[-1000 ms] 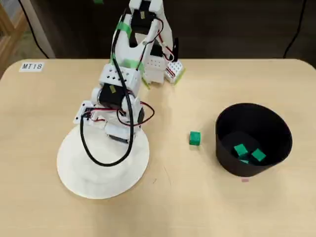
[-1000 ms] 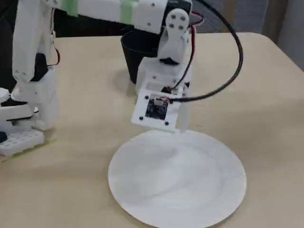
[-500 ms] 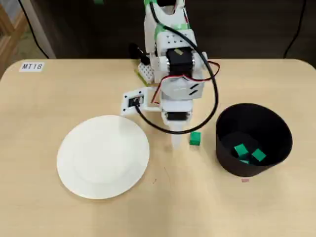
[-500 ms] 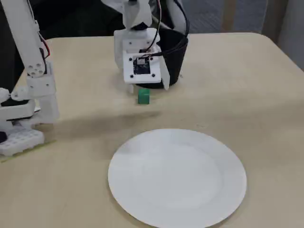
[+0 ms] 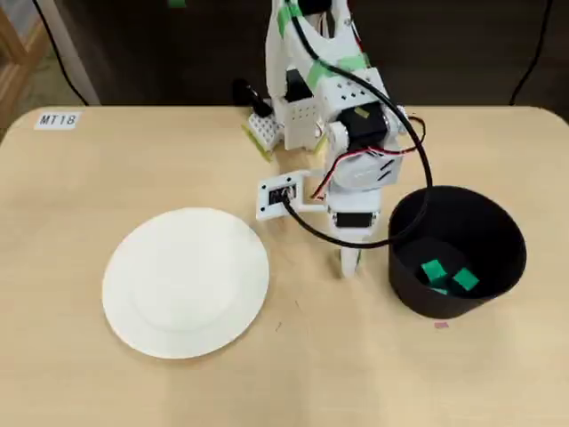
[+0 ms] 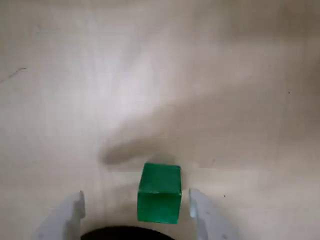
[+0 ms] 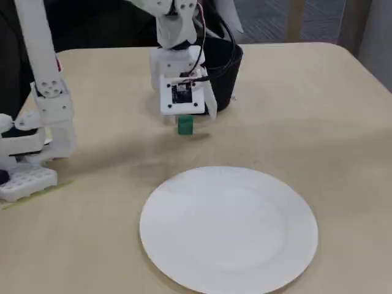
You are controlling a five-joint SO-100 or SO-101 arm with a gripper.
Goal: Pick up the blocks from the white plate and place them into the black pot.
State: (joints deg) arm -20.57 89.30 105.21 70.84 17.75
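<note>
A green block [image 6: 159,192] is seen on the tabletop [image 6: 200,75] between the spread fingers [image 6: 67,215] of the end effector [image 6: 136,210], untouched on either side in the wrist view. The end effector is held open directly above it. Three more green blocks [image 5: 446,275] are seen inside the black pot [image 5: 498,233], just beside the end effector. The white plate [image 5: 186,282] lies bare, well apart on the other side.
</note>
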